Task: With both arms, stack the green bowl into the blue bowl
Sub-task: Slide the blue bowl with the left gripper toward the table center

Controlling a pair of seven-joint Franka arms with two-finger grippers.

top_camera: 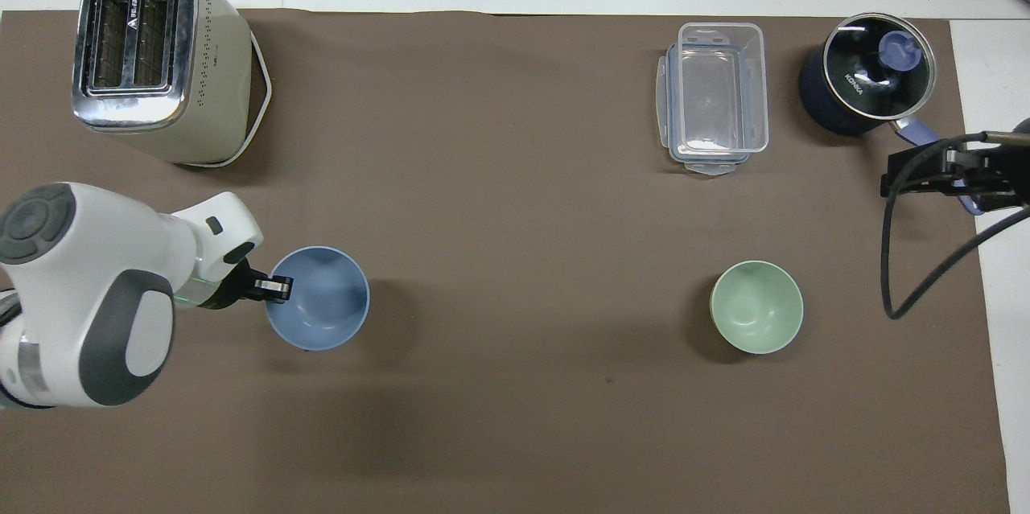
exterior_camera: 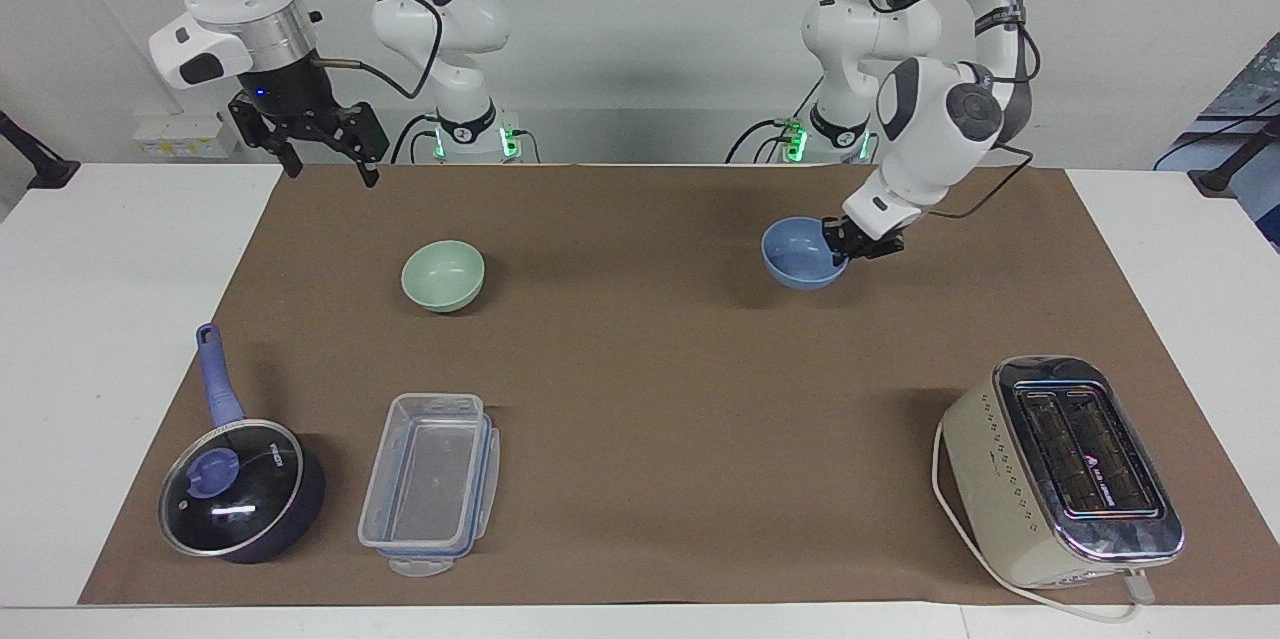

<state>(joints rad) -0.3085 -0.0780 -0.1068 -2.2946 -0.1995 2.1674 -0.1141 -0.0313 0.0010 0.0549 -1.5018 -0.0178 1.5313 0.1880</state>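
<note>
Green bowl (exterior_camera: 443, 275) (light, stiff, probably slick; best pinched at its rim) rests on the surface toward the right arm's end. Left gripper (exterior_camera: 848, 241) pinches the raised blue bowl (exterior_camera: 803, 254); right gripper (exterior_camera: 328, 161), apparently spread, waits.

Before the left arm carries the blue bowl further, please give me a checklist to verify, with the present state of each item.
1. Left hand shut on the rim of the blue bowl: ok.
2. Blue bowl lifted off the brown mat, its shadow apart from it: ok.
3. Blue bowl upright, opening up: ok, only slightly tilted.
4. Mat between the blue bowl and the green bowl free of things: ok.
5. Green bowl upright on the mat and untouched: ok.
6. Right hand open and waiting, raised over the mat's edge at its own end, not yet at the green bowl: ok.
</note>
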